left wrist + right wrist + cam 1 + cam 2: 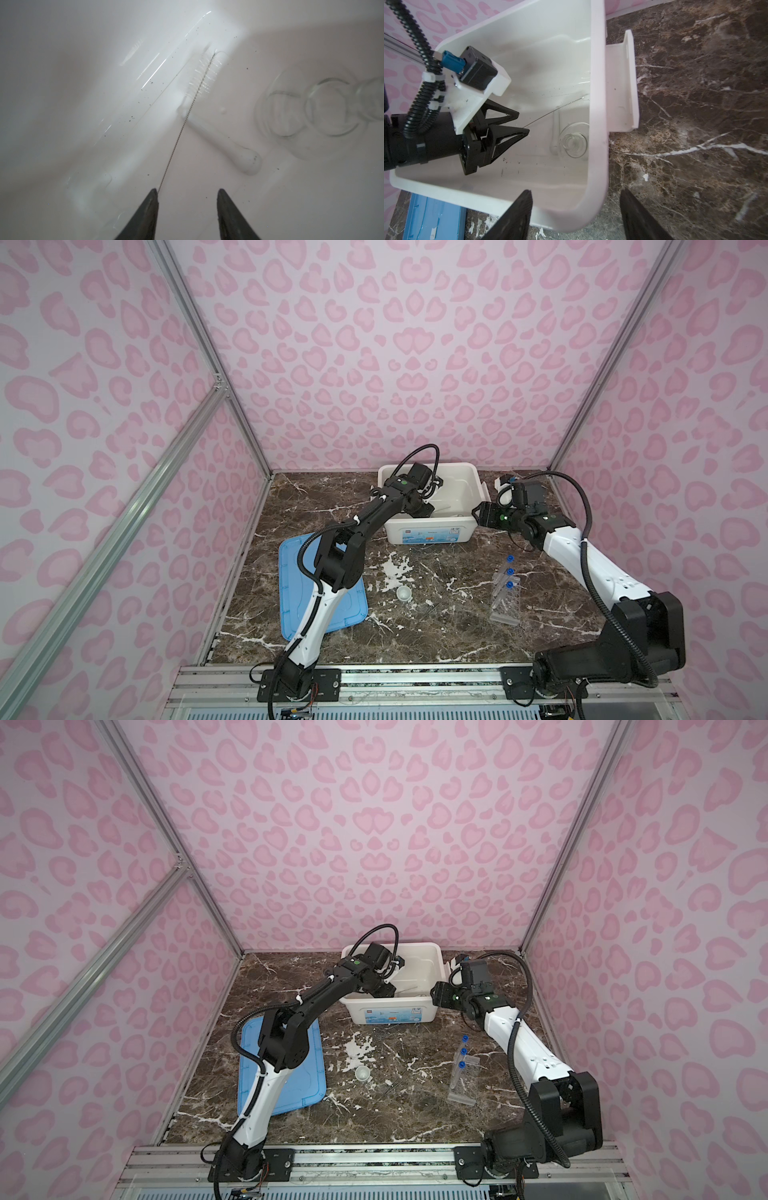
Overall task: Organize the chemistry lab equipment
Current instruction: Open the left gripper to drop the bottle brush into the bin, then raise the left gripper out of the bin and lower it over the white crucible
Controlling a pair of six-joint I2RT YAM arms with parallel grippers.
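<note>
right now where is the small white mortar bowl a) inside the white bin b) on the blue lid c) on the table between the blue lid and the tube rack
c: the mortar bowl stands on the table between the blue lid and the tube rack, outside the bin.

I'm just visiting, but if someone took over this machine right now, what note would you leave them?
Left end effector: open inside the white bin, thin brush at one fingertip.
Right end effector: open, empty, by the bin's right rim.
In bin: brush, pestle, beakers.
On the table: mortar bowl, tube rack with three blue-capped tubes, blue lid.
Left to do: likely bin those, then fit the lid.
</note>
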